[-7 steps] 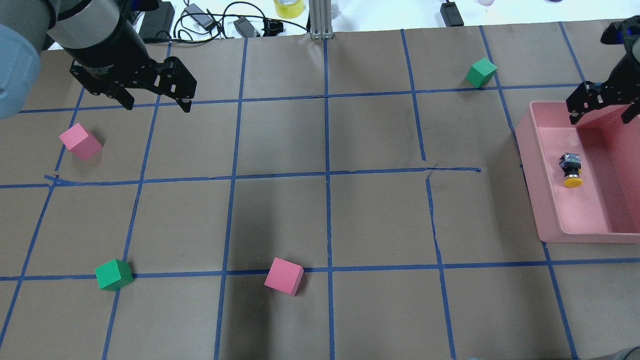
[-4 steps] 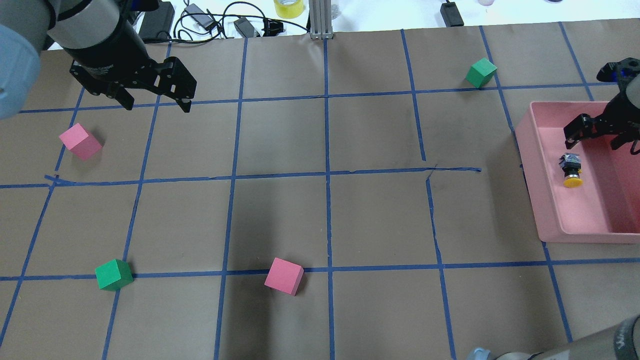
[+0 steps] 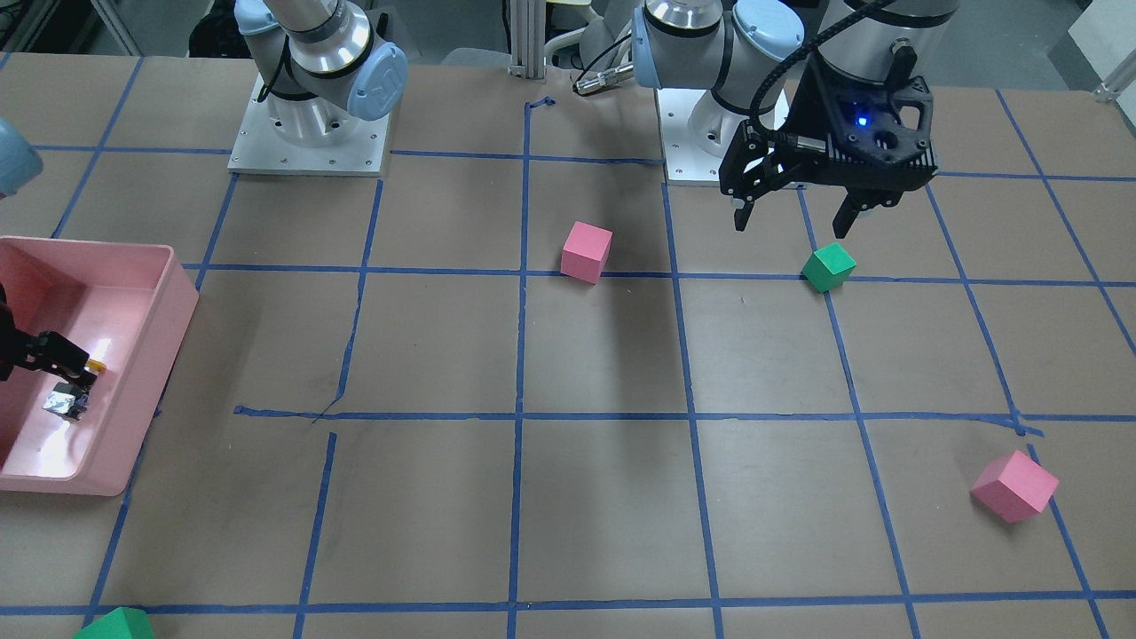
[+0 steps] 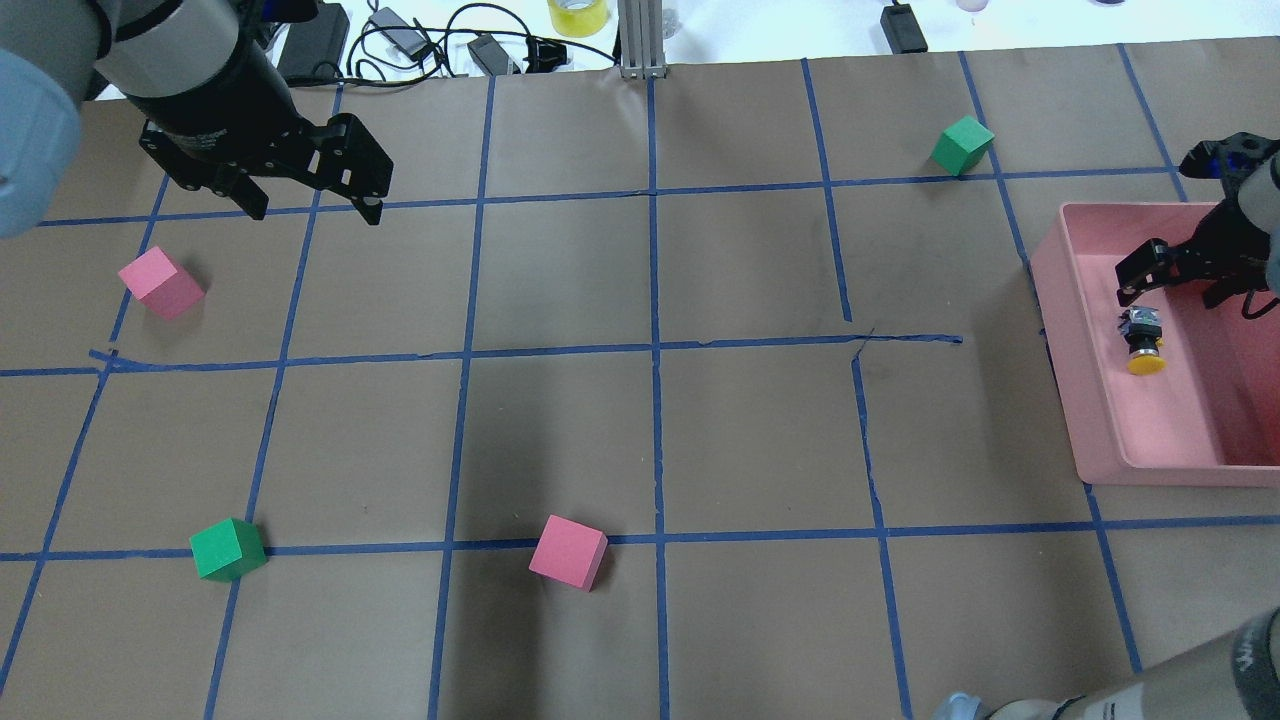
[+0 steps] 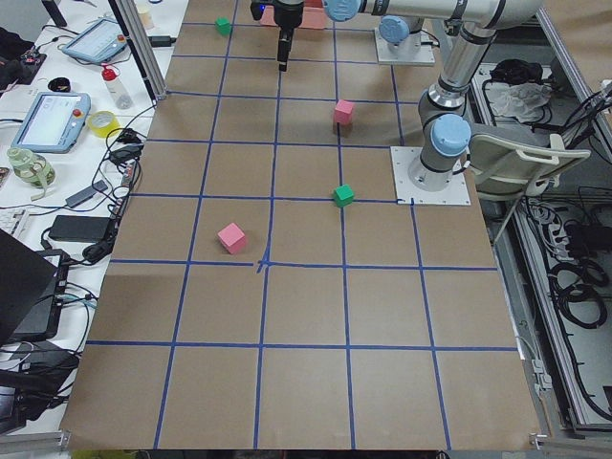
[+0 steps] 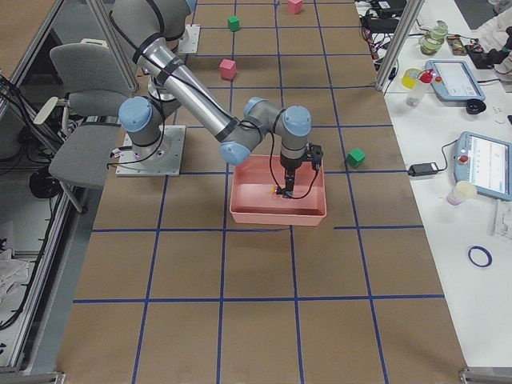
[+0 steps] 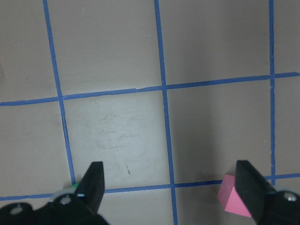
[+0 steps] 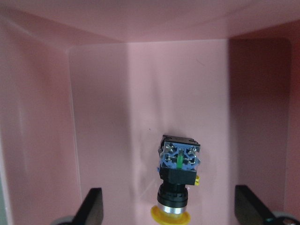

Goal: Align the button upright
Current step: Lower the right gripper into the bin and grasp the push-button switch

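The button (image 4: 1142, 340) lies on its side on the floor of the pink bin (image 4: 1060, 330), its yellow cap toward the robot and its base block toward the far side. My right gripper (image 4: 1170, 285) is open and hangs inside the bin just over the button's base end. In the right wrist view the button (image 8: 179, 180) lies between the two spread fingers (image 8: 91, 206), touching neither. My left gripper (image 4: 316, 205) is open and empty, high above the table's far left. It also shows in the front view (image 3: 792, 222).
Two pink cubes (image 4: 160, 283) (image 4: 568, 552) and two green cubes (image 4: 228, 549) (image 4: 962, 145) lie scattered on the brown paper with its blue tape grid. The bin's walls (image 8: 37, 122) stand close around the right gripper. Cables and tape lie past the far edge.
My right gripper has come down into the pink bin and moved toward the button, still open. The button and my left arm have not moved.
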You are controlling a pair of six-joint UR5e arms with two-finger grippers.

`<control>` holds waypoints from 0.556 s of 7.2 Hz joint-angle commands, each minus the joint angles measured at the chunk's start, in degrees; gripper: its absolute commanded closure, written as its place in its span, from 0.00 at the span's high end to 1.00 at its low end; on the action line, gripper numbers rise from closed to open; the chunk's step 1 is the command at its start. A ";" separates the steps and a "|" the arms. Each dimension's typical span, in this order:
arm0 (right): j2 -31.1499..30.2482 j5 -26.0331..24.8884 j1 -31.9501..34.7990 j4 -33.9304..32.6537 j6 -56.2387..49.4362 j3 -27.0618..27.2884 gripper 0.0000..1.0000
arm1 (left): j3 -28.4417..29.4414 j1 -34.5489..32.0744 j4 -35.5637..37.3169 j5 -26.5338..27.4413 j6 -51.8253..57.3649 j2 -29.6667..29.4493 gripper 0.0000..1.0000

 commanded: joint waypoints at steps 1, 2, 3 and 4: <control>0.97 -0.32 -0.01 -0.70 -0.27 0.04 1.00 | 0.00 0.00 0.00 0.00 0.00 0.00 1.00; 1.84 0.03 -0.01 -2.09 -0.27 0.04 1.00 | 0.00 0.00 0.00 0.00 0.00 0.00 1.00; 2.63 0.03 -0.01 -2.45 -0.27 -0.04 0.99 | 0.00 0.00 0.00 0.00 0.00 0.00 1.00; 3.43 -0.32 -0.01 -4.02 -0.62 -0.04 0.99 | 0.00 0.00 0.00 0.00 0.00 0.00 1.00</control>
